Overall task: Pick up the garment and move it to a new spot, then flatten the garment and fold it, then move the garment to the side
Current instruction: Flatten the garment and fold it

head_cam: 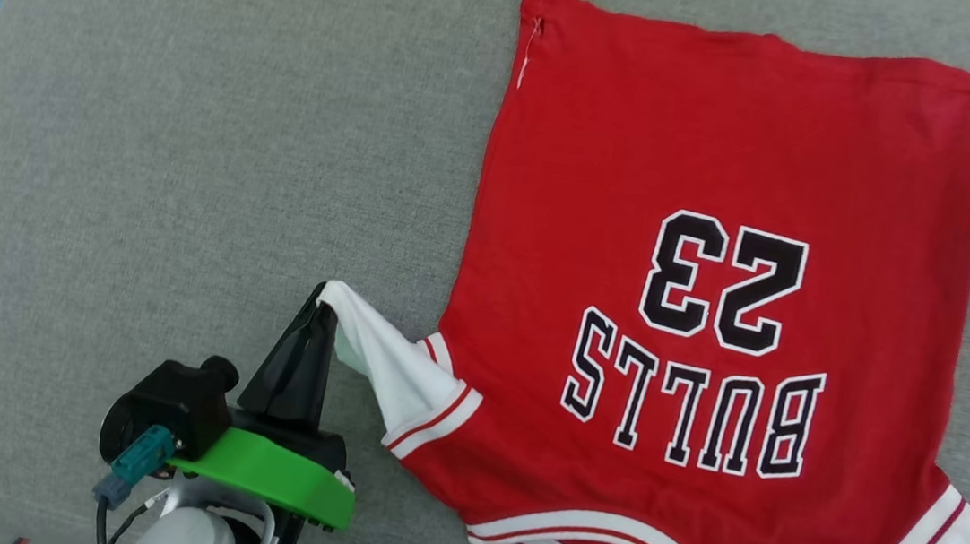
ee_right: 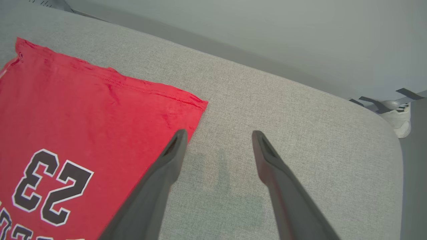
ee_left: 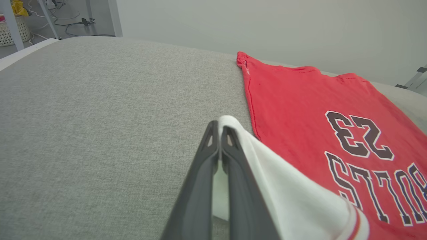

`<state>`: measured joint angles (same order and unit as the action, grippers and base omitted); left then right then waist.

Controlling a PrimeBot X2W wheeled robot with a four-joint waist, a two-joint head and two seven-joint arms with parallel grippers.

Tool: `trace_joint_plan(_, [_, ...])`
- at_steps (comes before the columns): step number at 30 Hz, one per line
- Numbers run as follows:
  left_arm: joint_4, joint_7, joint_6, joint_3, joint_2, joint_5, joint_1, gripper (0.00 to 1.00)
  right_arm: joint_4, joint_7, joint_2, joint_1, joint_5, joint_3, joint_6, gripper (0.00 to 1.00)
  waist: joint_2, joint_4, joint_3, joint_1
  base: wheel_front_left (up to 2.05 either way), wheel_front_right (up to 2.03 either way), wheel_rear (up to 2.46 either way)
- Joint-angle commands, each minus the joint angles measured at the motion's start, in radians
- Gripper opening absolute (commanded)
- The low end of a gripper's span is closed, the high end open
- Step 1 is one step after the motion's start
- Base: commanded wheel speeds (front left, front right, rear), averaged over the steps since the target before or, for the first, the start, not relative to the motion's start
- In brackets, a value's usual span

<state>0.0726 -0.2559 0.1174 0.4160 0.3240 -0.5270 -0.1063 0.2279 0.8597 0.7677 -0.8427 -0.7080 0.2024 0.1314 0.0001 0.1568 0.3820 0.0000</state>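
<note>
the red shirt [head_cam: 732, 154] lies spread flat, number side up, on the grey padded top [head_cam: 192, 142], with the collar end nearest the robot. the left gripper [head_cam: 322, 295] is pinched tight on the tip of the white sleeve [head_cam: 385, 361], which stretches out sideways from the body. the right gripper [ee_right: 218, 135] has its fingers spread wide with nothing between them, over bare padding just beside the shirt's edge near the hem corner.

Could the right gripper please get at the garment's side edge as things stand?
Probably yes: the right gripper stands open by the garment edge, with nothing in between on the grey surface.
</note>
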Motion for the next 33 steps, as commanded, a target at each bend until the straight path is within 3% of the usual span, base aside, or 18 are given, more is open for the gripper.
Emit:
trace_joint_plan(1, [0.002, -0.006, -0.011, -0.006, -0.015, 0.012, -0.024, 0.00, 0.026, 0.046, -0.009, -0.049, -0.010, 0.010, -0.001, 1.00, -0.0001, 0.072, 0.105, 0.0000, 0.00, 0.00, 0.00])
trace_joint_plan(6, [0.003, -0.006, -0.047, -0.024, -0.066, 0.061, -0.058, 0.00, 0.156, 0.175, -0.047, -0.203, 0.043, 0.052, -0.001, 1.00, -0.0001, 0.110, 0.184, 0.0000, 0.00, 0.00, 0.00])
trace_joint_plan(11, [0.001, -0.006, -0.072, -0.036, -0.100, 0.089, -0.072, 0.00, 0.232, 0.159, -0.070, -0.220, 0.079, 0.061, -0.001, 1.00, -0.0001, 0.131, 0.225, 0.0000, 0.00, 0.00, 0.00])
trace_joint_plan(20, [-0.041, -0.006, -0.113, -0.072, -0.143, 0.125, -0.079, 0.00, 0.311, 0.132, -0.075, -0.099, 0.046, 0.109, -0.001, 1.00, -0.0001, 0.137, 0.227, 0.0000, 0.00, 0.00, 0.00])
trace_joint_plan(21, [-0.045, -0.006, -0.117, -0.075, -0.146, 0.128, -0.078, 0.00, 0.311, 0.123, -0.070, -0.095, 0.045, 0.111, -0.001, 0.12, -0.0001, 0.137, 0.223, 0.0000, 0.00, 0.00, 0.00])
trace_joint_plan(22, [-0.050, -0.006, -0.121, -0.081, -0.149, 0.130, -0.077, 0.00, 0.309, 0.108, -0.066, -0.094, 0.045, 0.113, -0.001, 0.00, -0.0001, 0.135, 0.217, 0.0000, 0.00, 0.00, 0.00])
trace_joint_plan(33, [-0.103, -0.006, -0.144, -0.125, -0.149, 0.149, -0.019, 0.00, 0.246, -0.107, -0.032, -0.108, 0.000, 0.176, -0.001, 0.00, -0.0001, 0.084, 0.069, 0.0000, 0.00, 0.00, 0.00])
